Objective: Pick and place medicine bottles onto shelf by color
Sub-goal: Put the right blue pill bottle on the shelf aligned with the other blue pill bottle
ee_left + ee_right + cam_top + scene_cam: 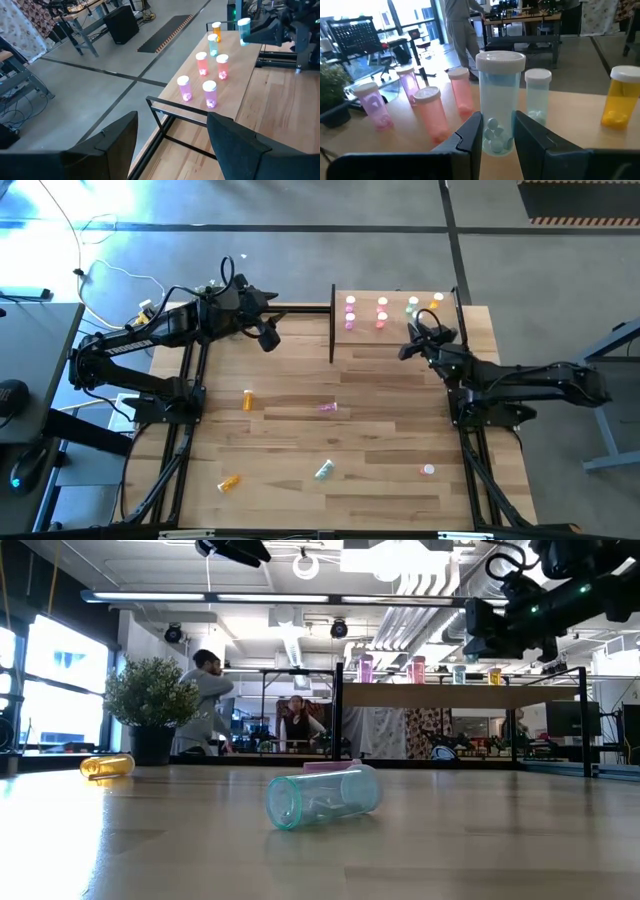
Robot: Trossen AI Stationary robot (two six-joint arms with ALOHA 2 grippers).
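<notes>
My right gripper [497, 142] is shut on a pale green white-capped bottle [500, 100] above the light-wood shelf [395, 340], just in front of a standing green bottle [538, 97]. On the shelf stand pink bottles [184, 88], red-pink bottles [201, 63], one green bottle and one orange bottle [621, 97], all on their bases. My left gripper [172, 142] is open and empty above the table's far left, beside the shelf's dark end panel [332, 323]. Loose bottles lie on the tabletop. My right gripper pinches the pale green bottle's lower body [496, 131] between its two fingers, one on each side. The fingers come level across the shelf. The bottle stands upright, cap up; the left wrist view [244, 30] shows it lifted clear of the shelf.
On the plank tabletop lie an orange bottle [248, 399], a pink one [327, 408], another orange one [230, 481], a green one [324, 470] and a capped pink one [428, 470]. A potted plant [150, 705] stands at the far left. People stand in the room behind.
</notes>
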